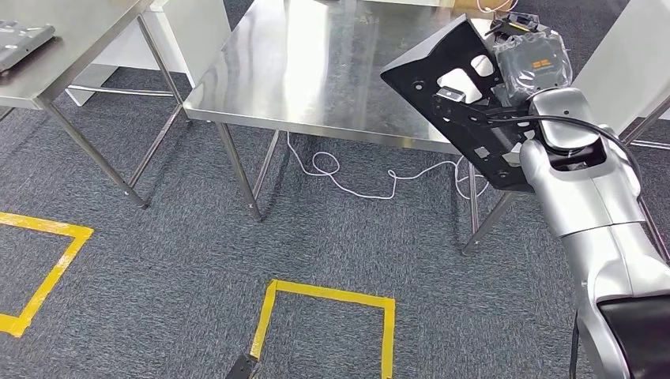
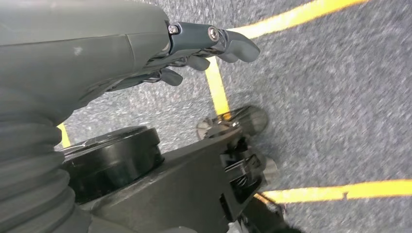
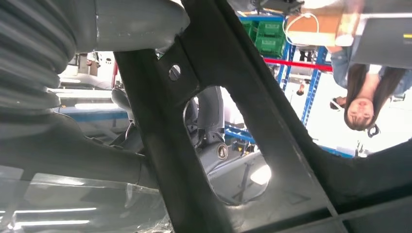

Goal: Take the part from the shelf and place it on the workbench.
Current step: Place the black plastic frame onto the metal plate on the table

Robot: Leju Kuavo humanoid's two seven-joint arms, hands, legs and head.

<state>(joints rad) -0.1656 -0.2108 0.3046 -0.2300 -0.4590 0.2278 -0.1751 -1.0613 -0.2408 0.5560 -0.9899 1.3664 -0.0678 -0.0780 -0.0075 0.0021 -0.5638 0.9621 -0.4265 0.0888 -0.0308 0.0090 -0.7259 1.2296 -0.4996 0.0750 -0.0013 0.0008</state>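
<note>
part [image 1: 454, 87] gripped by right hand [image 1: 531, 63] | above workbench [image 1: 316, 71] edge | left hand [image 2: 194, 48] empty

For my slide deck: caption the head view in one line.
Right hand holds the black perforated part tilted above the steel workbench, not yet set down.

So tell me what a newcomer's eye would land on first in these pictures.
First comes the black part, a flat panel with cut-outs, held tilted in the air by the right hand over the right end of the steel workbench. Next come the yellow tape squares on the grey carpet in front of the bench. The left hand hangs over that floor, holding nothing.
</note>
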